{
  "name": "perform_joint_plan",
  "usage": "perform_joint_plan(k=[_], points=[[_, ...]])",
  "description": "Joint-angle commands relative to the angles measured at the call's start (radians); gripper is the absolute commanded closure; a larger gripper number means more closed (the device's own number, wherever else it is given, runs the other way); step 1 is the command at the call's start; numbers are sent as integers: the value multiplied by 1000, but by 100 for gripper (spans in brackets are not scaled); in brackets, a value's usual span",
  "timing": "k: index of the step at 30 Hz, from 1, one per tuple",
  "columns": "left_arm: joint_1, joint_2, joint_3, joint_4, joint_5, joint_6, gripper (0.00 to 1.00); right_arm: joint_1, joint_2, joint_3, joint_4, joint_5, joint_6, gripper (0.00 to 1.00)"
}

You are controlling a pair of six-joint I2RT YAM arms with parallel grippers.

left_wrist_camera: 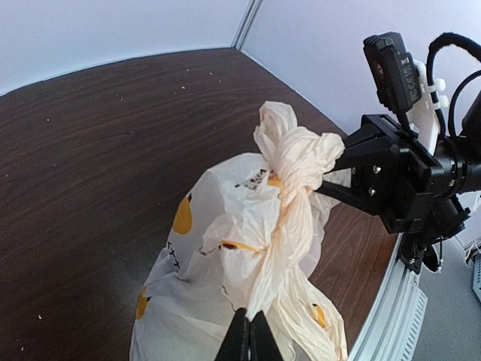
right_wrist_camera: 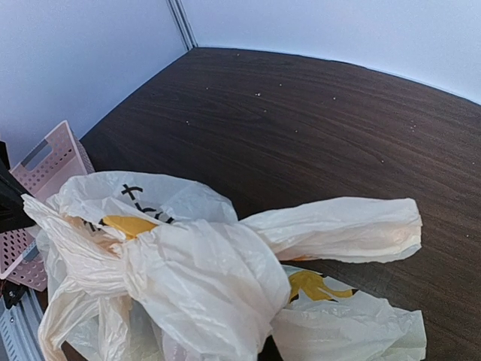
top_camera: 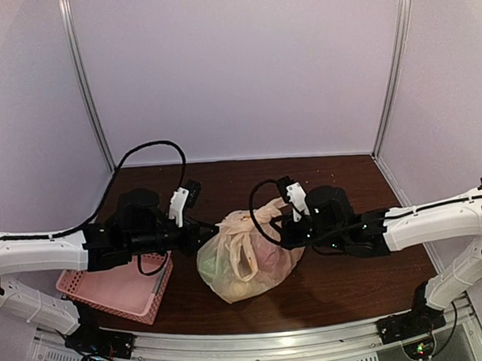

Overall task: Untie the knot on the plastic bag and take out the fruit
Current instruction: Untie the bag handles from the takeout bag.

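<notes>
- Peach plastic bag (top_camera: 245, 265) on worktop (top_camera: 351, 280) centre, fruit (top_camera: 265, 256) faintly showing inside, knot (left_wrist_camera: 297, 158) on top.
- Jaws of left gripper (left_wrist_camera: 248, 342) together, pinching bag's twisted tail.
- Jaws of right gripper (left_wrist_camera: 328, 171) at knot; can't tell their grip.
- Pink basket (top_camera: 101, 289) near left.

There is 1 plastic bag (top_camera: 245, 265), with 1 knot (left_wrist_camera: 297, 162), and 1 pink basket (top_camera: 109, 292), all on 1 surface (top_camera: 351, 280). There are 2 arms, each with 1 gripper: the left gripper (top_camera: 207, 235) and the right gripper (top_camera: 282, 227). The fruit (top_camera: 229, 270) shows through the plastic only as blurred green and pink patches, too unclear to count.
</notes>
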Motion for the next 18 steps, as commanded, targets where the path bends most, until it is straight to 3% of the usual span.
perform_joint_plan(k=[1,3,7,11,18], points=[[8,-37,3,31,66,33,100,-17,-23,-21,-3,-27,-1,100],[8,-38,38,2,95,75,94,-16,-27,-19,6,-66,-13,100],[5,-18,131,-75,121,156,50,-16,-30,-12,5,-109,-26,95],[-35,37,223,-147,70,241,25,-15,-31,-12,10,-118,-25,88],[-58,183,325,-250,-29,249,17,-17,-40,-12,13,-122,-23,83]])
